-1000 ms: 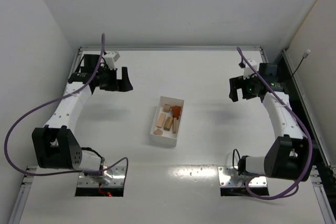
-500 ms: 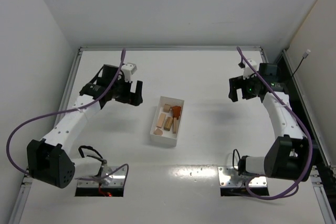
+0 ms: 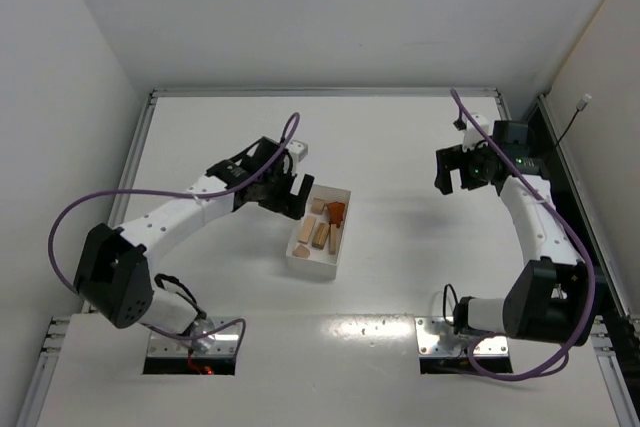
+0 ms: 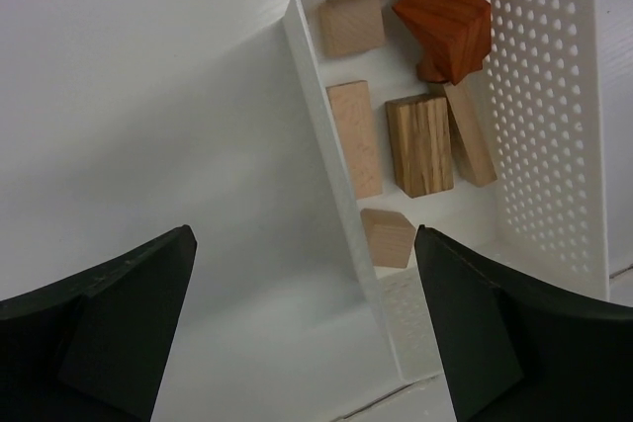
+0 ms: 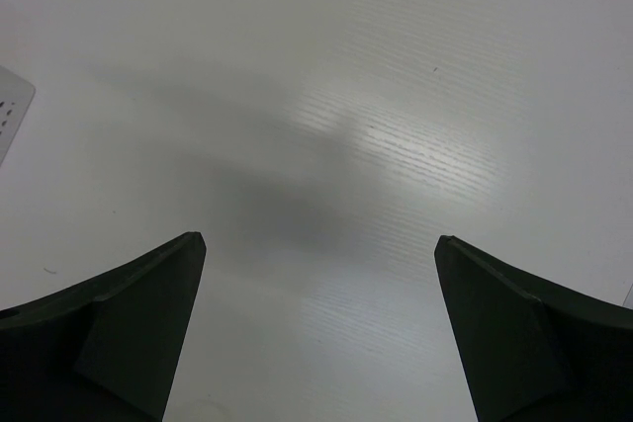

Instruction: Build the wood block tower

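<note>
No wood block tower stands in view; the blocks lie loose in a white tray (image 3: 312,267) mid-table. In the left wrist view the tray (image 4: 554,96) holds a reddish-brown pile (image 4: 445,17), a pale cube (image 4: 351,24), a pale long block (image 4: 354,138), a darker tan block (image 4: 419,143), a slim pale block (image 4: 470,135) and a small pale piece (image 4: 388,237). My left gripper (image 3: 287,194) hovers open over the tray's far-left corner; its jaws (image 4: 304,234) are above the tray's wall and hold nothing. My right gripper (image 3: 455,172) hangs open far to the right, above bare table (image 5: 318,239).
White walls close in the table on the left, back and right. A purple cable loops from each arm. The arm bases (image 3: 190,332) sit at the near edge. A corner of the tray (image 5: 10,111) shows at the left edge of the right wrist view.
My left arm has swung right from the far-left side of the table to the tray's far-left corner. The right arm has not moved.
</note>
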You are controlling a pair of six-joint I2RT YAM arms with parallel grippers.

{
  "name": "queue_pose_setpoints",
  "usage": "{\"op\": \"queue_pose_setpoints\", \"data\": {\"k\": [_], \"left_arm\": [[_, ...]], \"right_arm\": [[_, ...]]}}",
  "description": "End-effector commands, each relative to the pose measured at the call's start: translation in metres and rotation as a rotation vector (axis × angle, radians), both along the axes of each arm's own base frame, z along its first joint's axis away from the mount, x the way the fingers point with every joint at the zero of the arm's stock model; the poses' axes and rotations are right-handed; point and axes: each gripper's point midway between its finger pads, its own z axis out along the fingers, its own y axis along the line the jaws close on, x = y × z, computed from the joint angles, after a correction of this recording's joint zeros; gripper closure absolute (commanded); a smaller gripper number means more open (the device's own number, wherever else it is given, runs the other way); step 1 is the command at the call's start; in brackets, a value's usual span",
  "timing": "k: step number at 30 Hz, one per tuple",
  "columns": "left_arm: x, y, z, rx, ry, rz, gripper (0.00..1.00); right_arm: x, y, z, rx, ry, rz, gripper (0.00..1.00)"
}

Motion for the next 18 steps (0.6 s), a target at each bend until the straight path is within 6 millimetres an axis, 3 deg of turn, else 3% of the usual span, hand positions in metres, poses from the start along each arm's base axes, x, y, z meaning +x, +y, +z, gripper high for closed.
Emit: {"op": "queue_pose_setpoints", "data": {"k": [1,4,6,9,10,11,14,18], "left_arm": [[0.014,-0.022,0.008,-0.043,-0.009,0.050,0.10],[0.016,-0.033,-0.001,-0.038,0.038,0.037,0.11],[0.015,-0.045,-0.008,-0.027,0.053,0.011,0.11],[0.016,-0.054,-0.011,-0.016,0.055,-0.005,0.19],[0.014,-0.053,-0.015,-0.008,0.074,0.004,0.24],[0.020,-0.052,-0.015,0.008,0.059,0.020,0.35],[0.019,-0.049,-0.016,0.014,0.069,0.047,0.50],[0.014,-0.034,-0.025,0.058,0.071,0.092,0.50]], "right_arm": [[0.000,-0.001,0.005,-0.013,-0.034,0.016,0.00],[-0.003,-0.004,0.007,-0.034,-0.044,0.011,0.00],[-0.010,-0.006,-0.002,-0.029,-0.014,0.002,0.00],[-0.012,-0.009,-0.002,-0.030,-0.015,-0.009,0.00],[-0.014,-0.011,-0.006,-0.028,-0.006,-0.018,0.00],[-0.014,-0.012,-0.006,-0.034,-0.008,-0.011,0.00],[-0.016,-0.014,-0.007,-0.032,0.001,-0.020,0.00],[-0.014,-0.015,-0.004,-0.040,-0.009,-0.014,0.00]]}}
